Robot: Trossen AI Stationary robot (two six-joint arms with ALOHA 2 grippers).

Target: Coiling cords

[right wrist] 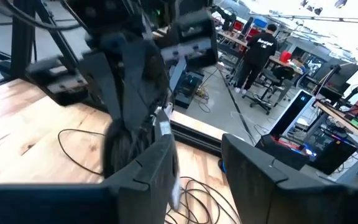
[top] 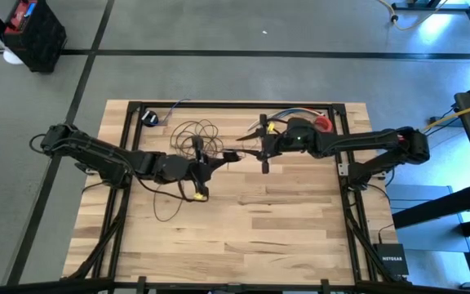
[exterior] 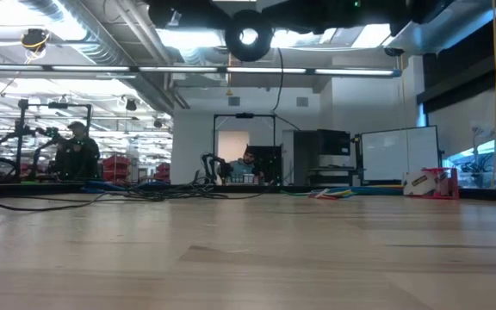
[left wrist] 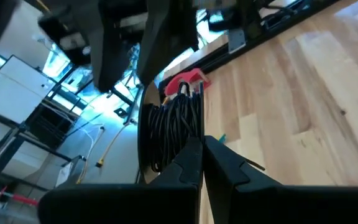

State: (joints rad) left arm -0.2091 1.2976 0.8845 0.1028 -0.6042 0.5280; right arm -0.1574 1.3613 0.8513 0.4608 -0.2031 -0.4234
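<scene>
On the worktop (top: 251, 220), the cords (top: 192, 135) lie looped left of centre in the high view, with the puck (top: 149, 118) to their upper left near the rear edge. The left tool (top: 219, 159) sits just right of the loops, facing the right tool (top: 264, 151) at centre. A multicoloured wire bundle (top: 296, 113) lies behind the right arm.

Grey concrete floor (top: 219, 82) crossed by dark tape lines (top: 259, 54) surrounds the light wooden table (top: 243, 220). Beyond it lies an open workshop: exposed ceiling ducts (exterior: 67, 17), bright strip lights (exterior: 188, 39), a whiteboard (exterior: 399, 155), a doorway (exterior: 244, 142), cluttered benches (right wrist: 347, 118) and a person in black (right wrist: 260, 53) standing.
</scene>
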